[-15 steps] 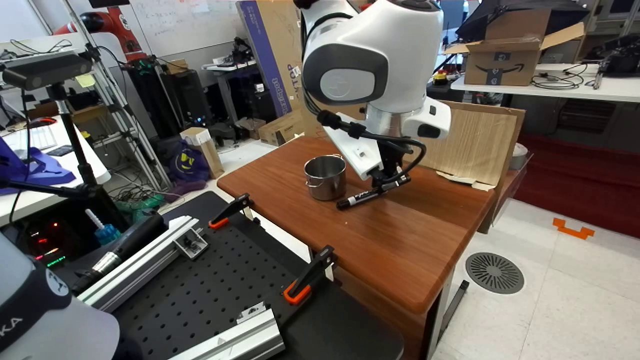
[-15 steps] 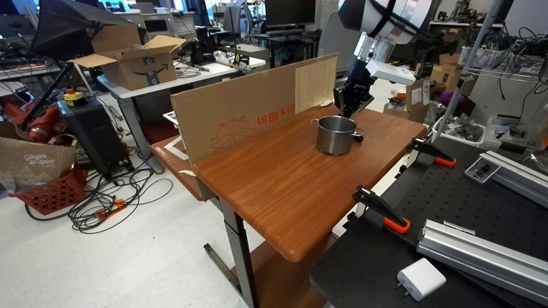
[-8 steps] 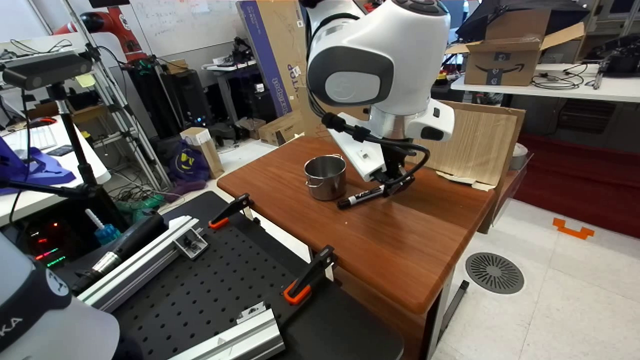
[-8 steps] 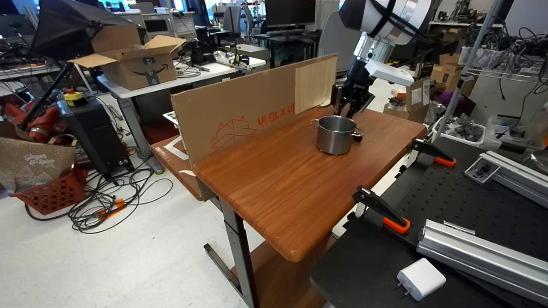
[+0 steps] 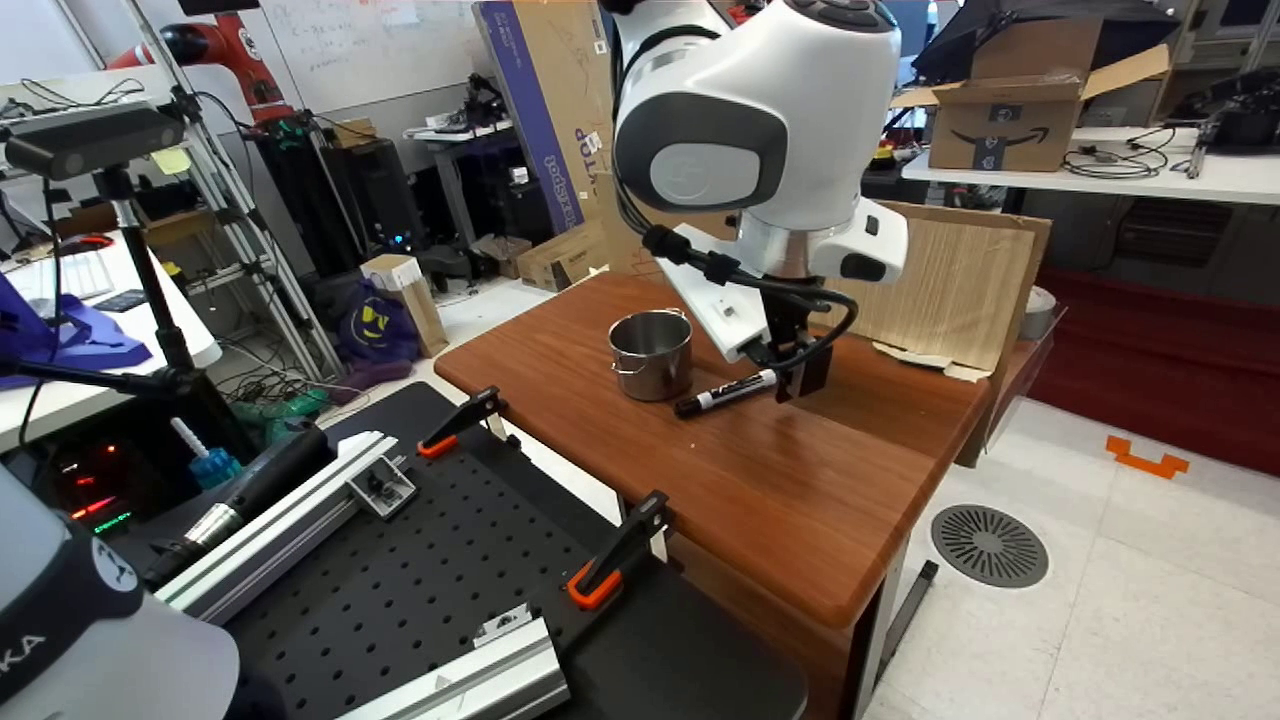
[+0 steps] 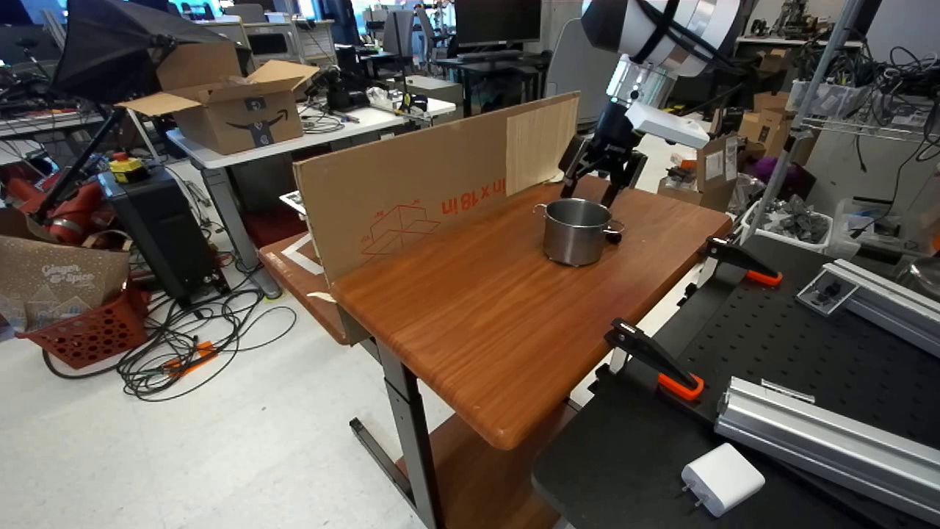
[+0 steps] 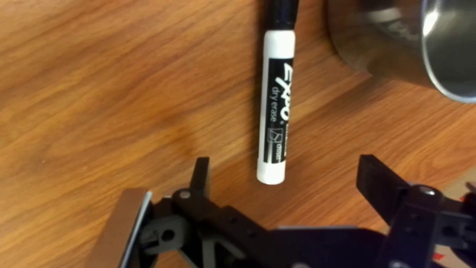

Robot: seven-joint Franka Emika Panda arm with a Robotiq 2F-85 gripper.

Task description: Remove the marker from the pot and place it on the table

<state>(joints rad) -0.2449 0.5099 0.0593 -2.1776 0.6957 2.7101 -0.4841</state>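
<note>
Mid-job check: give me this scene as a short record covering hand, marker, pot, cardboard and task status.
hand: open, jaws well apart, nothing held
Expo dry-erase marker: lying on the wooden table, black-capped end pointing away from the hand
two-handled metal pot: upright on the table, marker beside it, a gap showing in the wrist view
cardboard sheet: standing along one table edge
task status: marker out of the pot and on the table; looks done

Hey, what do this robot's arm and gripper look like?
The arm is smooth, rounded and white, with a dark grey panel around a light disc, a silver collar, and black cables alongside. The gripper is mostly black, with two jointed fingers.
</note>
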